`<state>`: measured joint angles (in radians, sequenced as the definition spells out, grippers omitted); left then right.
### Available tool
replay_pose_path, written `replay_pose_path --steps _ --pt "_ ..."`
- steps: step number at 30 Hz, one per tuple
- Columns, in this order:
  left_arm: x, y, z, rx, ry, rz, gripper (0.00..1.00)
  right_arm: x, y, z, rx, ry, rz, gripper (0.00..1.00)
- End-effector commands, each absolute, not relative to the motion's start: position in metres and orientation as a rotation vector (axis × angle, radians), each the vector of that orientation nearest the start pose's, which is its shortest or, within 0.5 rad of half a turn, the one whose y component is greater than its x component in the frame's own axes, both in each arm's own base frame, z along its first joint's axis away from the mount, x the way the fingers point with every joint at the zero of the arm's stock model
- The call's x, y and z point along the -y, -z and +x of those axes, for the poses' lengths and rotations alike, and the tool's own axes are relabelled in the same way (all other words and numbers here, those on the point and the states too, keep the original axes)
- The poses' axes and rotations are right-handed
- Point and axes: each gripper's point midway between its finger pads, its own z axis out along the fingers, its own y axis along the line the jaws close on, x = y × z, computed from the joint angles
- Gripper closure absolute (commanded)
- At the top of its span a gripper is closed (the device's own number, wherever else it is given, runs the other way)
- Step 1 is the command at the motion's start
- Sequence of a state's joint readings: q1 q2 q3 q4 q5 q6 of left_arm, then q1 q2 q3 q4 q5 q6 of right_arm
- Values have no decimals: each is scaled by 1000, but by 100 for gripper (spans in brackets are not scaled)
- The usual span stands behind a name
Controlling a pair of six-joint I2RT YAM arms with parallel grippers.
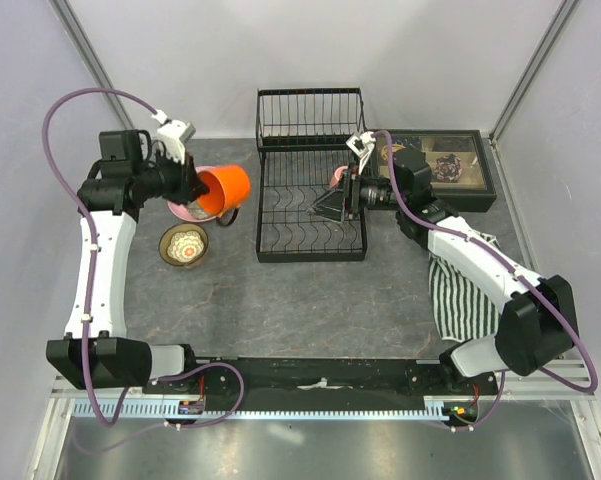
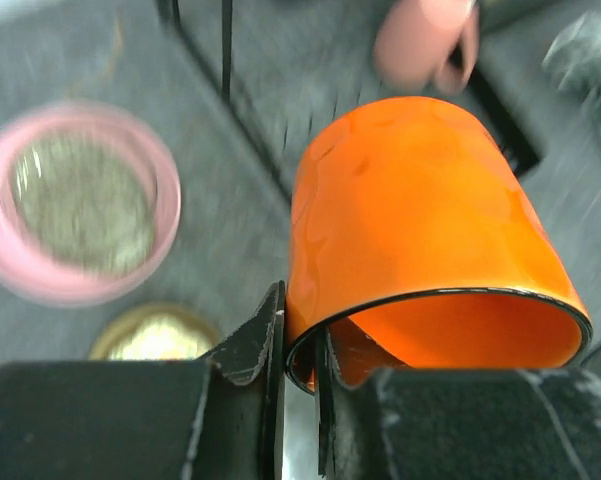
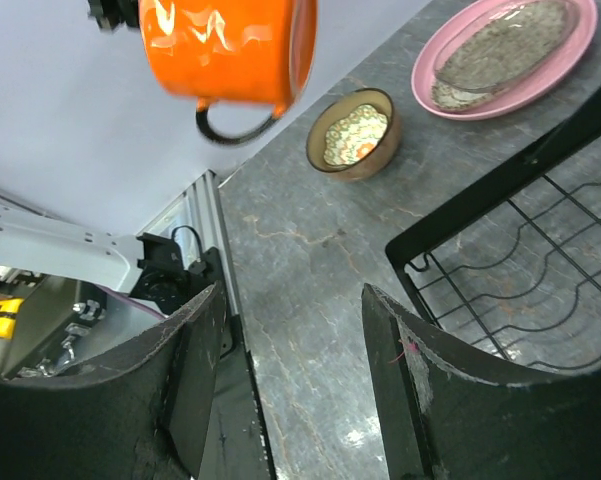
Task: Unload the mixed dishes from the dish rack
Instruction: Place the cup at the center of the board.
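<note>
Top view: orange mug (image 1: 226, 190) is held in the air over the far-left part of the surface (image 1: 310, 300), between the stacked plates and the left edge of the dish rack (image 1: 310, 190). The mug is carried on its side, long axis roughly parallel to the far edge. The mouth is turned back to the left claw (image 1: 192, 185) and the base is pointed at the rack.

Left wrist view: the grip is shown, which is lost from above. The left claw (image 2: 300, 325) is clamped on the mug (image 2: 420, 220) rim, with the wall pinched between one finger inside and one outside, so the mug extends straight out past the fingertips. A pink mug (image 2: 420, 40) is seen blurred beyond a rack wire.

Right wrist view: here the mug's (image 3: 230, 45) black handle is seen, hanging below the body. The right claw (image 3: 292, 300) is held apart with nothing between the fingers. In the top view it (image 1: 320, 208) is placed over the rack's flat basket.

The pink plate (image 1: 180, 208), with the grey speckled plate (image 2: 75, 200) lying in it, is set near the far-left corner, partly hidden under the left claw from above. The brown bowl (image 1: 183, 245) is placed just nearer than the plates, patterned inside up. The striped cloth (image 1: 460, 280) is draped at the right edge, under the right arm.
</note>
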<state>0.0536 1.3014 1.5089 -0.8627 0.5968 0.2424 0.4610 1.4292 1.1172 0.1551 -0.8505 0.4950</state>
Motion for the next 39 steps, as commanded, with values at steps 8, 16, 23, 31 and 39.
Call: replay_pose_path --steps 8,16,23,31,39 --pt "24 -225 255 -2422 222 864 98 -294 -320 303 -1681 -1281 -688 36" --pt "19 -167 229 -2535 189 961 98 -293 -314 303 -1688 -1261 -686 36" --pt "12 -128 214 -2633 188 1007 98 -290 -308 303 -1698 -1247 -680 35" --pt "-14 -111 200 -2702 24 1120 98 -287 -308 302 -1694 -1236 -676 35" --pt "-44 -114 200 -2732 -62 1085 98 -286 -307 300 -1688 -1243 -677 34"
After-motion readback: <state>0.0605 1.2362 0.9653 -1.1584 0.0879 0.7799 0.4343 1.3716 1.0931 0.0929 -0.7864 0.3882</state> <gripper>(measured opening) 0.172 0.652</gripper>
